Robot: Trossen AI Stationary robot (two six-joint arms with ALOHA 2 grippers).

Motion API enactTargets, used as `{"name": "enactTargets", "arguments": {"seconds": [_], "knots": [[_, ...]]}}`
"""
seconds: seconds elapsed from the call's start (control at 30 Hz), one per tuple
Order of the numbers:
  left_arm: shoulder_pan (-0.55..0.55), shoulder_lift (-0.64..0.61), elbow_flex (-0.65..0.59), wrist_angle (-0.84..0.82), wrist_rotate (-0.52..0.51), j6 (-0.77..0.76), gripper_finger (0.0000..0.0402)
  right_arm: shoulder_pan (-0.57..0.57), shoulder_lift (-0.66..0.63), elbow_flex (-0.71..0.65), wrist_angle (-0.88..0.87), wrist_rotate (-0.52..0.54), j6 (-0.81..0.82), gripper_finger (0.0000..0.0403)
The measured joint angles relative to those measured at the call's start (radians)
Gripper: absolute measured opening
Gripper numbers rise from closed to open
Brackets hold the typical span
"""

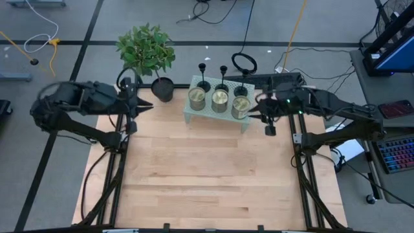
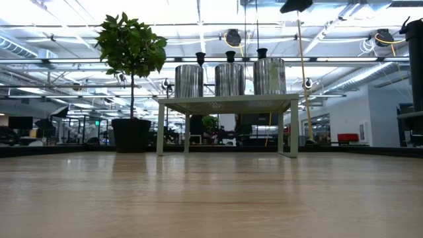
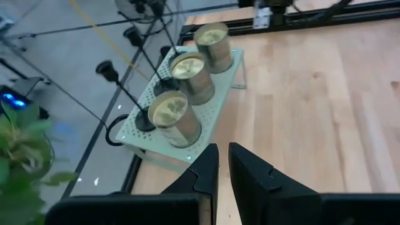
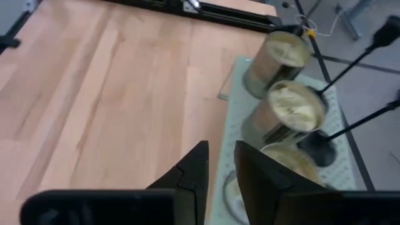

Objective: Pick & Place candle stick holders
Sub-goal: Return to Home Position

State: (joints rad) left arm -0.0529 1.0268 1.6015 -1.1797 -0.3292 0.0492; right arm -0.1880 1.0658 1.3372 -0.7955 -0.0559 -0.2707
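Three black candle stick holders stand by their round bases in a row on the far side of a pale green perforated stand at the table's far edge, behind three green-gold jar candles. The holders' cup tops show above the jars in the low view. My left gripper hovers left of the stand, shut and empty, as its wrist view shows. My right gripper hovers just right of the stand, shut and empty, with the jars ahead of it in its wrist view.
A potted plant stands at the far edge, left of the stand and close to my left gripper. Bare wooden tabletop stretches from the stand to the near edge. Black frame rails run along the table's sides.
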Motion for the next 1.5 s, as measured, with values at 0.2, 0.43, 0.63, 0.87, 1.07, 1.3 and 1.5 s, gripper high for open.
{"name": "enactTargets", "arguments": {"seconds": [0.2,0.43,0.63,0.87,1.07,1.3,1.5], "knots": [[-0.030,-0.173,-0.372,0.224,-0.050,-0.020,0.0042,0.022,-0.162,-0.270,0.171,-0.001,0.047,0.0057],[-0.070,-0.361,-0.774,0.547,-0.037,-0.040,0.0042,0.022,-0.366,-0.610,0.443,-0.001,0.200,0.0054],[-0.101,-0.487,-1.069,0.855,-0.030,-0.004,0.0042,0.023,-0.493,-0.794,0.575,-0.011,0.246,0.0055],[-0.123,-0.588,-1.282,1.034,-0.029,0.094,0.0042,0.023,-0.615,-0.911,0.664,-0.133,0.217,0.0055],[-0.127,-0.675,-1.367,1.130,-0.030,0.180,0.0042,0.022,-0.714,-0.958,0.669,-0.130,0.206,0.0055],[-0.127,-0.761,-1.425,1.122,-0.030,0.178,0.0042,0.022,-0.804,-1.054,0.732,-0.130,0.230,0.0055],[-0.127,-0.800,-1.463,1.124,-0.030,0.174,0.0042,0.022,-0.856,-1.134,0.785,-0.130,0.232,0.0054]]}}
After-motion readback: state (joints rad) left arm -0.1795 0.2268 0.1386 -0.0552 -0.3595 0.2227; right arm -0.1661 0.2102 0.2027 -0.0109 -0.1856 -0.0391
